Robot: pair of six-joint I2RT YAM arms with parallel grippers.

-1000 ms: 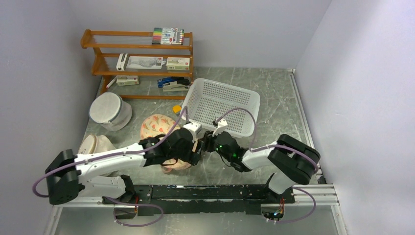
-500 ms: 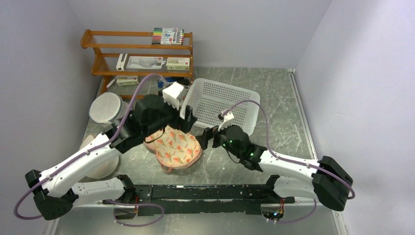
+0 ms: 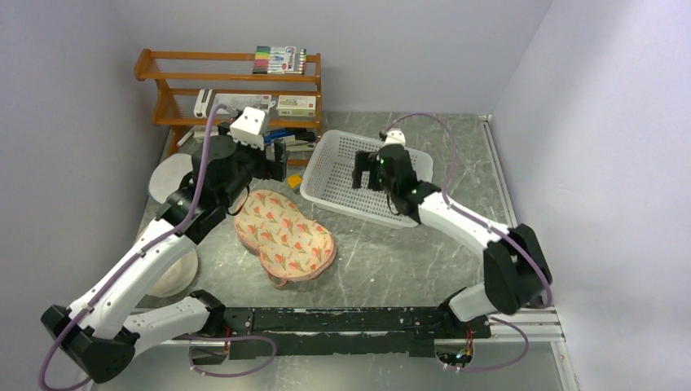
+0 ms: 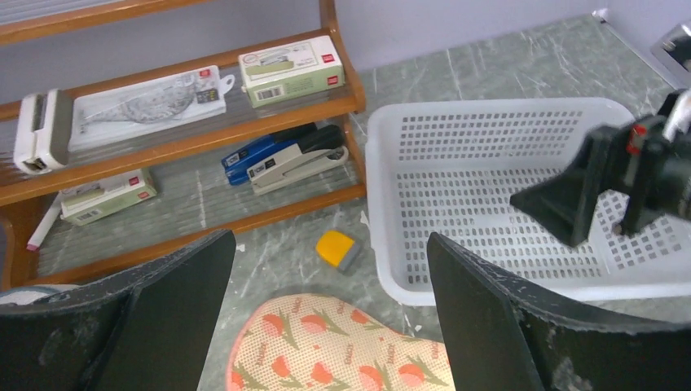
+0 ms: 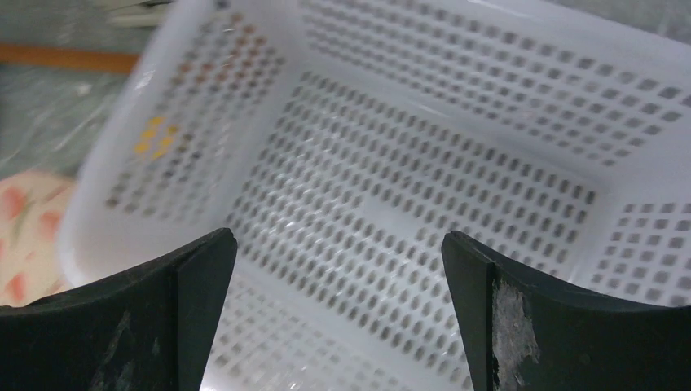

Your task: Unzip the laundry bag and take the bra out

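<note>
The laundry bag [image 3: 285, 236] lies flat on the table with its flower print up, and its far lobe [image 4: 326, 350] shows low in the left wrist view. My left gripper [image 3: 281, 160] hangs open above the bag's far end, near the shelf, with nothing between its fingers [image 4: 171, 314]. Over the white basket, my right gripper [image 3: 365, 177] is open and empty, its fingers [image 5: 175, 314] framing the basket floor. A strip of the bag [image 5: 20, 236] shows at the left edge of the right wrist view. The bra is hidden.
The white perforated basket [image 3: 326, 191] stands just right of the bag. A wooden shelf [image 3: 232, 106] with staplers and boxes lines the back left. A small yellow-grey block [image 4: 338, 248] lies between shelf and basket. A white mesh bag [image 3: 167, 175] and a cream dome [image 3: 167, 273] sit at the left.
Both arms have left the bag. The left rose and swung back toward the shelf; the right reached out over the basket. Both grippers opened wide, and the bag now lies uncovered.
</note>
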